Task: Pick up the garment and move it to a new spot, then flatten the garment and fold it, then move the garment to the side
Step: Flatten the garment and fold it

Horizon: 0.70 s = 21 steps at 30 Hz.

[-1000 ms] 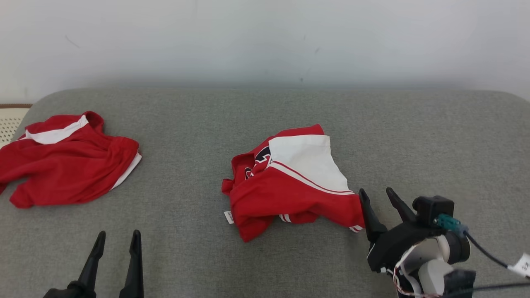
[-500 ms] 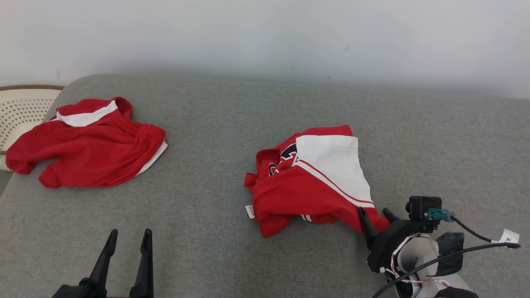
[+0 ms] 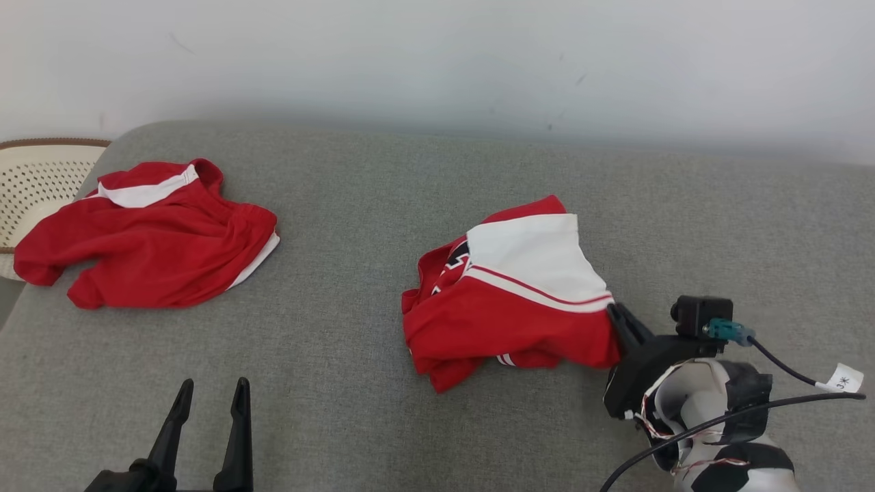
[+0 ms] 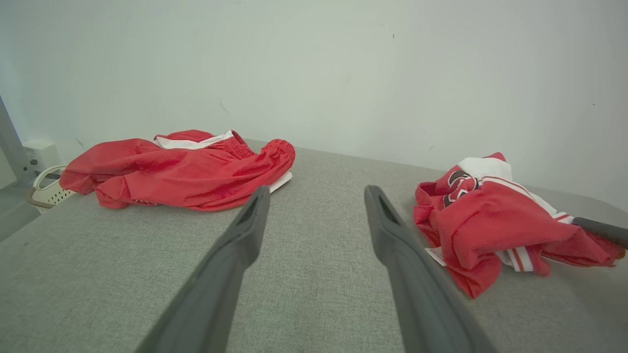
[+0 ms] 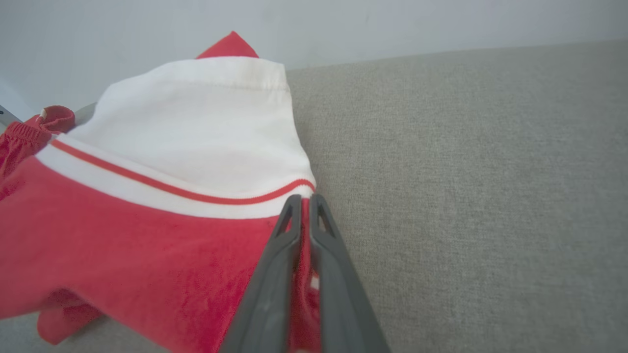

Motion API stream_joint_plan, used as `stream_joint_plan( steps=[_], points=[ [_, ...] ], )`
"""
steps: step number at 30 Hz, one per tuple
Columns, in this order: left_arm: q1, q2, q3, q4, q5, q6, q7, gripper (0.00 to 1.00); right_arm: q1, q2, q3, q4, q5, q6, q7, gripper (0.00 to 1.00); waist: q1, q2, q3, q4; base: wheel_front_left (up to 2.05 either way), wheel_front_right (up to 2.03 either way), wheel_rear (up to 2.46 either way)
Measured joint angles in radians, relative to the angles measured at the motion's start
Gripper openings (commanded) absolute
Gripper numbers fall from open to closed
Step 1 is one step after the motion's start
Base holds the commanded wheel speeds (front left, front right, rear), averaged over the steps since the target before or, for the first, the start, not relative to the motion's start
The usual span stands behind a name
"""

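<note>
The crumpled red and white garment (image 3: 513, 301) lies mid-surface on the grey padded top (image 3: 383, 198). My right gripper (image 3: 617, 313) is shut on its right-hand red edge; in the right wrist view the two fingers (image 5: 305, 198) press together with red cloth (image 5: 147, 245) pinched between them, just below the white panel. My left gripper (image 3: 212, 391) stands open at the lower left, well clear of the cloth. The left wrist view has its fingers (image 4: 316, 189) spread apart, with the garment (image 4: 490, 220) off to the right.
A second red garment with white trim (image 3: 150, 239) lies at the far left of the surface (image 4: 181, 166). A pale perforated basket (image 3: 34, 178) sits beyond the left edge. A white wall closes the back. Bare grey surface stretches between the two garments and to the right.
The head camera shifted, sliding the scene right. My right gripper went from open beside the garment's right edge to shut on it. The left gripper stayed put.
</note>
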Motion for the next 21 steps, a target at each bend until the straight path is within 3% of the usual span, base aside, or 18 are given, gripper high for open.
stream_joint_plan(
  steps=[8, 21],
  points=[
    [0.012, -0.017, 0.023, 0.004, 0.009, -0.009, 0.000, 1.00, -0.081, -0.048, 0.044, -0.054, -0.028, 0.000, -0.125, 0.00, 0.0000, 0.0000, -0.017, -0.020, 0.00, 0.00, 0.00],
    [0.034, -0.042, 0.057, 0.003, 0.025, -0.020, 0.000, 1.00, -0.175, -0.165, -0.032, -0.288, -0.161, 0.000, -0.149, 0.00, 0.0000, 0.0000, -0.036, -0.073, 0.00, 0.00, 0.00]
  ],
)
